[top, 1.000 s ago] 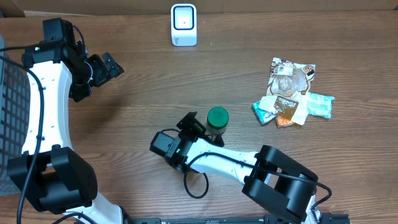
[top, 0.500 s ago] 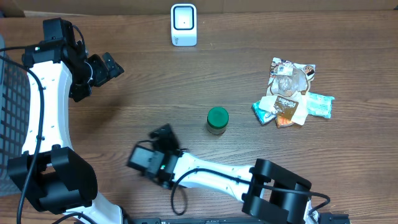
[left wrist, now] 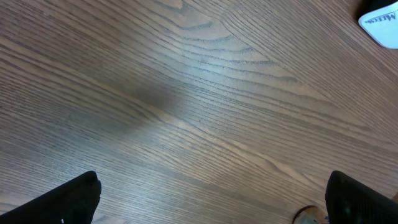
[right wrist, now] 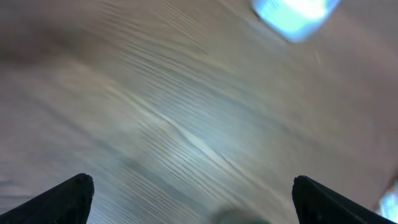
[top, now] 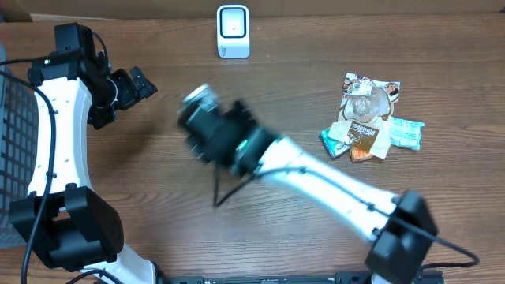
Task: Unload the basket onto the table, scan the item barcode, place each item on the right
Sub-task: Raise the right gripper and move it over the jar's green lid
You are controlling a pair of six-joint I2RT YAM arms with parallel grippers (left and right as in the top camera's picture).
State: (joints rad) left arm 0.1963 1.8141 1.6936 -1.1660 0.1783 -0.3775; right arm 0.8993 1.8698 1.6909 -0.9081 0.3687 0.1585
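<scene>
Wood-grain table [top: 181,189], seen from overhead and from both wrists. One white scanner [top: 233,31] stands at 12 o'clock by the far edge. One heap of packets [top: 371,118] lies at 3 o'clock. They overlap, so their exact number cannot be read; at least four wrappers show. One dark mesh basket [top: 12,118] is cut off by the frame at 9 o'clock.

Two arms are present. The left arm [top: 55,134] rises along the 9 o'clock side, and its left gripper [top: 134,85] sits at about 10 o'clock, well apart from the scanner. In the left wrist view its two fingers [left wrist: 74,199] stand at opposite lower corners, spread wide over bare wood with nothing between them. One corner of the scanner shows at that view's 1 o'clock.

The right arm [top: 331,185] reaches from 5 o'clock across the centre, its forward end smeared by blur just left of the middle. The right gripper [right wrist: 191,186] is likewise fully spread and holds nothing. Blurred table and, at the bottom edge, a green lid show between its two fingers [right wrist: 68,199], with the scanner a pale smear at 1 o'clock.
</scene>
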